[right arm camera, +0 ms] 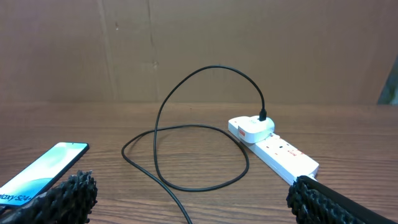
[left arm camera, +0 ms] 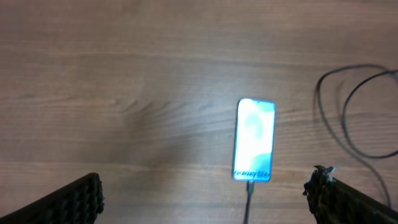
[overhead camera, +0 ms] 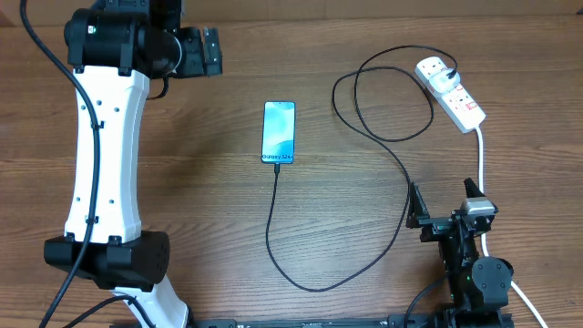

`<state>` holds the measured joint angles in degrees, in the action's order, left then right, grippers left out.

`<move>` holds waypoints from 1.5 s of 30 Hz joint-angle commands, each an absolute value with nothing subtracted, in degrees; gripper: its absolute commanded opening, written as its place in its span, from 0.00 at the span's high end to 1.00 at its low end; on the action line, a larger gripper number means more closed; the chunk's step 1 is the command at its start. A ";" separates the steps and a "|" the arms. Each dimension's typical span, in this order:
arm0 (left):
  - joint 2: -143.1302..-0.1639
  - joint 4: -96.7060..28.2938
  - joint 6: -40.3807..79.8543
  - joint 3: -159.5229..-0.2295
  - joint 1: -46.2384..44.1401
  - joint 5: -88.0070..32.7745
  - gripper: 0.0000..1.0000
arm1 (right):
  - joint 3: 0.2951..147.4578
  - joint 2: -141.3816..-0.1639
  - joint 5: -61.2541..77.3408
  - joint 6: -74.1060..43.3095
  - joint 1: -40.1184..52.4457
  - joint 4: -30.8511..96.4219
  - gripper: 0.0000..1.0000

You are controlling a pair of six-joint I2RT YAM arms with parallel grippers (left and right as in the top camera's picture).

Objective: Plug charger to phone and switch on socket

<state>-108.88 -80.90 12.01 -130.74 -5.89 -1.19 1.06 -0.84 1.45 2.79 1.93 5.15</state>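
**Position.** The slim rectangular cyan-screened phone (overhead camera: pixel 280 132) lies flat, screen up, near the centre of the brown wooden table (overhead camera: pixel 200 182). The thin black charger cable (overhead camera: pixel 401 164) meets the phone's near end. The tip appears seated, though how fully cannot be told. From there the cable runs near, curves right, then loops far to the white wall plug (overhead camera: pixel 435 73). This plug sits in the white elongated plastic power strip (overhead camera: pixel 458 100) at the far right. The red rocker switches (overhead camera: pixel 471 107) are too small to read as on or off.

**Grippers.** The left gripper (left arm camera: pixel 206 198) has its fingers spread wide and holds nothing. It is at the far left, well apart from the phone. The right gripper (overhead camera: pixel 443 193) also has its fingers spread wide and is empty. It is on the near side of the strip, beside the thick white cord (overhead camera: pixel 480 150).

**Handling (judgement).**
- Power strip: probably light, rigid and smooth-bottomed, so it is likely to slide or tip under a sideways push. Press a rocker straight down with one fingertip, and brace the strip's long sides if it shifts.
- Charger cable: limp and transmits no push. Take hold only at the stiff tip, close behind the connector.
- Phone: light, with slick glass that is fragile at the port. Hold it by its long edges, never by the screen.
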 commanded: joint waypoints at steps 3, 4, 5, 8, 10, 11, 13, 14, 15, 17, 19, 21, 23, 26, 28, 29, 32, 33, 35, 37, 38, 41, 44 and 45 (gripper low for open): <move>-108.92 -81.12 11.35 -130.26 -6.04 0.67 0.01 | 0.47 -0.16 1.17 2.87 2.28 4.82 0.00; -108.81 -80.99 11.35 -130.26 -6.04 0.64 0.00 | 0.47 -0.16 1.17 2.87 2.28 4.82 0.00; -108.68 -80.97 11.35 -130.23 -6.07 0.67 0.00 | 0.47 -0.16 1.17 2.87 2.28 4.80 0.00; -108.42 -80.95 11.35 -130.23 -6.07 0.69 0.00 | 0.47 -0.16 1.17 2.87 2.28 4.82 0.00; -108.40 -80.90 11.35 -130.19 -6.07 0.64 0.00 | 0.47 -0.16 1.17 2.87 2.28 4.82 0.00; -108.40 -80.64 11.35 -129.88 -6.07 0.67 0.00 | 0.47 -0.16 1.17 2.87 2.28 4.82 0.00; -108.14 -79.90 11.35 -128.88 -6.07 0.64 0.00 | 0.47 -0.16 1.17 2.87 2.28 4.82 0.00; -107.90 -79.42 11.35 -128.22 -6.07 0.64 0.01 | 0.47 -0.16 1.17 2.87 2.28 4.82 0.00; -107.42 -78.41 11.35 -126.80 -6.07 0.64 0.00 | 0.47 -0.16 1.17 2.87 2.28 4.82 0.00; -106.10 -75.72 11.35 -123.26 -6.07 0.64 0.00 | 0.47 -0.16 1.17 2.87 2.28 4.82 0.00; -104.22 -71.72 11.35 -118.10 -6.07 0.62 0.00 | 0.47 -0.16 1.17 2.87 2.28 4.82 0.00; -101.93 -67.09 11.35 -112.05 -6.07 0.60 0.00 | 0.47 -0.16 1.17 2.87 2.28 4.82 0.00; -99.39 -62.72 11.38 -105.78 -6.07 0.58 0.00 | 0.47 -0.16 1.17 2.87 2.28 4.82 0.00; -95.04 -59.20 11.38 -97.78 -6.07 0.60 0.01 | 0.47 -0.16 1.17 2.87 2.28 4.82 0.00; -92.42 -59.11 11.35 -94.35 -6.00 0.64 0.00 | 0.47 -0.16 1.17 2.87 2.28 4.82 0.00; -91.39 -59.05 11.33 -93.03 -5.91 0.78 0.01 | 0.47 -0.16 1.17 2.87 2.28 4.82 0.00; -88.58 -59.16 11.31 -90.06 -5.91 2.52 0.00 | 0.47 -0.16 1.17 2.87 2.28 4.82 0.00; -87.48 -59.11 11.35 -89.23 -5.91 3.66 0.00 | 0.47 -0.16 1.17 2.87 2.28 4.82 0.00; -85.38 -59.09 11.33 -87.55 -5.91 4.36 0.00 | 0.47 -0.16 1.17 2.87 2.28 4.82 0.00; -83.37 -58.96 11.33 -85.38 -5.91 4.93 0.01 | 0.47 -0.16 1.17 2.87 2.28 4.82 0.00; -82.56 -58.54 11.31 -84.27 -5.91 4.95 0.00 | 0.47 -0.16 1.17 2.87 2.28 4.82 0.00; -79.46 -54.81 11.31 -79.46 -5.91 4.91 0.01 | 0.47 -0.16 1.17 2.87 2.28 4.82 0.00; -75.48 -48.45 11.33 -73.32 -5.91 4.40 0.00 | 0.47 -0.16 1.17 2.87 2.28 4.82 0.00; -74.11 -46.76 11.42 -71.37 -5.91 4.25 0.01 | 0.47 -0.16 1.17 2.87 2.28 4.82 0.00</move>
